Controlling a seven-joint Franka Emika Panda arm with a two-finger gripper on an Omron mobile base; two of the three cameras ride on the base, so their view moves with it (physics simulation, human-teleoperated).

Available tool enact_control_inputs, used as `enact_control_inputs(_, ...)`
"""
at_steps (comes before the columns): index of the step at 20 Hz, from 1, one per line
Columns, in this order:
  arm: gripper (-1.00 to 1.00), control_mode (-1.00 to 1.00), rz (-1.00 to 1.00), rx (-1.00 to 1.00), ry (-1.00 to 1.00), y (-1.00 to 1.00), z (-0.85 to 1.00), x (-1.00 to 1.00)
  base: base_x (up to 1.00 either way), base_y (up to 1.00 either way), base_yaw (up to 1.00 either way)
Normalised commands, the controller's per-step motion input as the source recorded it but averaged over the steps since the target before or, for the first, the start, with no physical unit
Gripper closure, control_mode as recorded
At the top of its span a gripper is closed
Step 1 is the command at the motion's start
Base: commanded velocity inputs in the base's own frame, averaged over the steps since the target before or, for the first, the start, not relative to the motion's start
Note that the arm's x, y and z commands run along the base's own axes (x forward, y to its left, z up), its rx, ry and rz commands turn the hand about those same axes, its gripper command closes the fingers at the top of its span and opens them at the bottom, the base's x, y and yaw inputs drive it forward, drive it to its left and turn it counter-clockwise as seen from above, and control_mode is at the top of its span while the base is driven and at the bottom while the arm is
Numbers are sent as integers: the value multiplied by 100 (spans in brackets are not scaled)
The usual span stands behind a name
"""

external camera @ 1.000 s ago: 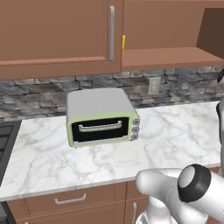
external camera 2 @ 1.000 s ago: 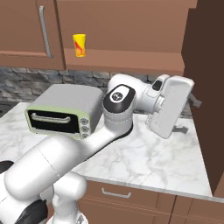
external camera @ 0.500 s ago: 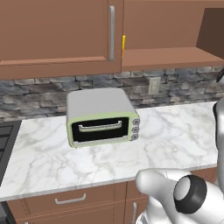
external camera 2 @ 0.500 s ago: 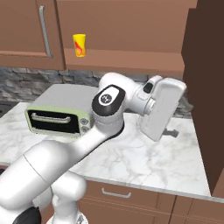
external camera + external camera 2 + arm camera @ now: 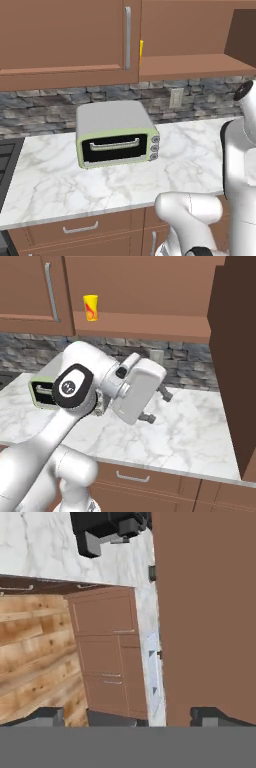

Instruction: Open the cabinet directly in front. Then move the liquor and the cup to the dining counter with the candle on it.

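One door open: the cabinet (image 5: 150,286) shows its right half uncovered, and the swung-out brown door (image 5: 234,366) stands edge-on at the right of the right base view, which reads as the opening step done.
Cup: a yellow tapered cup (image 5: 90,307) with a red-orange mark stands upright on the lower shelf of the open side, just beside the closed left door; in the left base view only a thin yellow sliver (image 5: 141,50) peeks past that door's edge.
Left door: closed, with a vertical silver handle (image 5: 128,37).
Liquor: no bottle can be made out on the visible shelf.
Gripper: the gripper (image 5: 156,403) hangs low over the marble counter (image 5: 190,431), well below the cup, jaws spread wide and holding nothing; its dark fingertips (image 5: 45,716) stand far apart in the hand view.
Hand camera: rolled sideways, looking down along base drawers (image 5: 107,657) and wooden floor (image 5: 35,657).
Judgement: the arm seems clear of the door, ready to rise toward the shelf.
Counter: a pale green toaster oven (image 5: 116,135) sits left of the arm, apart from it.
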Motion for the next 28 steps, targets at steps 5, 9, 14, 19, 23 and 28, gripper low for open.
enact_control_inputs(5,-100,-100,16,13,-31,100,-29,-31,0,0,0)
enact_control_inputs(9,-100,-100,18,18,-33,94,-22,-28,0,0,0)
enact_control_inputs(14,-100,-100,22,19,-40,94,-11,-35,0,0,0)
enact_control_inputs(19,-100,-100,31,25,-45,90,0,-9,0,0,0)
enact_control_inputs(23,-100,-100,39,25,-47,79,0,-4,0,0,0)
enact_control_inputs(28,-100,-100,48,22,-44,61,0,0,0,0,0)
